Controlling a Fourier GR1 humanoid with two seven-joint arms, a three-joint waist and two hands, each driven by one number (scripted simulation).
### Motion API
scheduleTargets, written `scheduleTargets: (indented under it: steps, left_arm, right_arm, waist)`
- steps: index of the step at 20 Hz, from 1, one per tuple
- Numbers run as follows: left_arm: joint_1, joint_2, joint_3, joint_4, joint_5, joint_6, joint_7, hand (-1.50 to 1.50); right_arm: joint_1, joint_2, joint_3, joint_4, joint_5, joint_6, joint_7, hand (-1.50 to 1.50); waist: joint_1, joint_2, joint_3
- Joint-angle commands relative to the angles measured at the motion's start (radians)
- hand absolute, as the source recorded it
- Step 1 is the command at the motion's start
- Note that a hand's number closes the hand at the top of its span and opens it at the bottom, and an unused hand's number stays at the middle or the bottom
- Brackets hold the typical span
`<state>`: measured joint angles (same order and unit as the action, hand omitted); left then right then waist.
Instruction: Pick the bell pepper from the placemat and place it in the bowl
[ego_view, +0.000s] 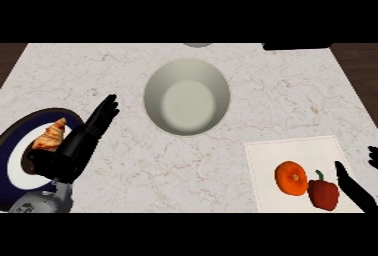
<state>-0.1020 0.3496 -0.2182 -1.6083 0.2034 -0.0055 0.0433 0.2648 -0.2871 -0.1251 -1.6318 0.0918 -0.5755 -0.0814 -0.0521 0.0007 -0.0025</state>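
Observation:
A red bell pepper (323, 193) with a green stem lies on the white placemat (295, 150) at the lower right, next to an orange fruit (291, 177). The grey-green bowl (187, 96) sits upright at the counter's middle, nothing in it. My right hand (357, 189) shows at the right edge, fingers straight, just right of the pepper and not holding it. At the lower left my left hand (81, 142) rests open with its fingers pointing up, over the edge of a plate.
A dark blue and white plate (16, 145) with a croissant (50, 136) sits at the left edge, partly under my left hand. A dark object (295, 46) and a grey round thing (198, 44) lie at the counter's far edge.

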Motion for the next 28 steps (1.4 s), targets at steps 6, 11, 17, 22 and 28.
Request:
scheduleTargets:
  steps: [6,11,17,22,28]
  left_arm:
    - [-0.071,-0.083,-0.076,0.034,-0.043,-0.002,0.013,0.00]
    - [-0.046,-0.064,-0.066,0.014,-0.038,-0.012,0.006,0.00]
    - [-0.065,-0.107,-0.105,0.034,-0.065,0.003,0.012,0.00]
    - [-0.055,-0.112,-0.096,0.061,-0.078,-0.009,-0.031,0.00]
    - [-0.049,-0.113,-0.075,0.056,-0.078,-0.026,-0.024,0.00]
  right_arm:
    - [0.091,-0.211,0.084,-0.049,0.339,0.066,0.399,-1.50]
    - [0.166,-0.383,0.129,-0.100,0.346,0.366,0.654,-1.50]
    - [0.036,-0.445,0.181,-0.268,0.127,0.696,1.032,-1.50]
    - [-0.092,-0.439,0.198,-0.357,-0.032,0.820,1.340,-1.50]
    - [-0.214,-0.400,0.278,-0.307,-0.032,0.797,1.464,-1.50]
  waist:
    - [0.052,0.005,-0.002]
    - [0.066,0.009,-0.007]
    - [0.083,0.009,-0.004]
    - [0.067,0.003,0.000]
    - [0.065,0.001,0.001]
